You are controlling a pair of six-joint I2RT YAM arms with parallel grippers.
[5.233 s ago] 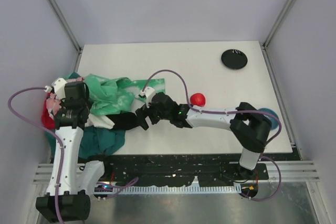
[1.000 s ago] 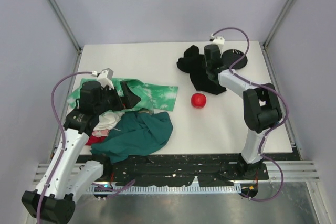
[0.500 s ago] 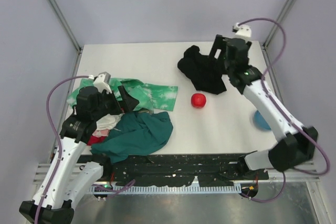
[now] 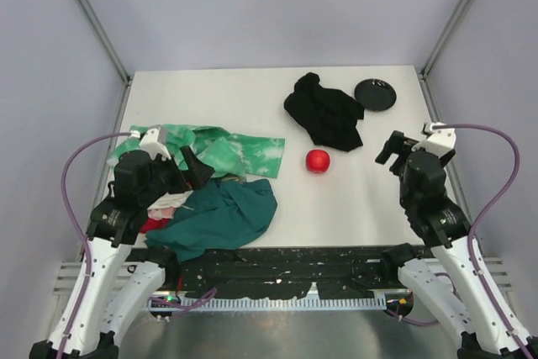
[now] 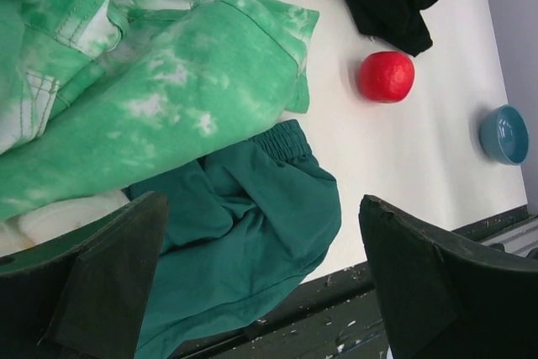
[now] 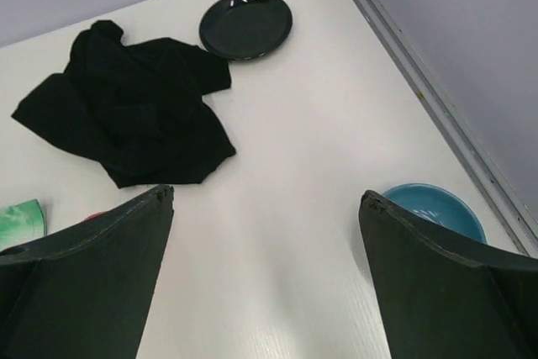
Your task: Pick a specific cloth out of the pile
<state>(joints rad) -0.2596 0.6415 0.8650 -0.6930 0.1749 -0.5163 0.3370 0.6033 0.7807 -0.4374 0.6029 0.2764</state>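
You had pulled your right claw [image 6: 262, 208] back, jaws spread and empty, leaving the cloth [image 4: 324, 115] crumpled on the tabletop [image 4: 218, 98] ahead and left of it, far from your spread left claw [image 5: 261, 203] over the pile [image 4: 220, 208].

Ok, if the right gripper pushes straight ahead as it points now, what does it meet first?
Likely the bare table, between the cloth and the blue bowl; the right gripper aims at neither, though depth is unclear.
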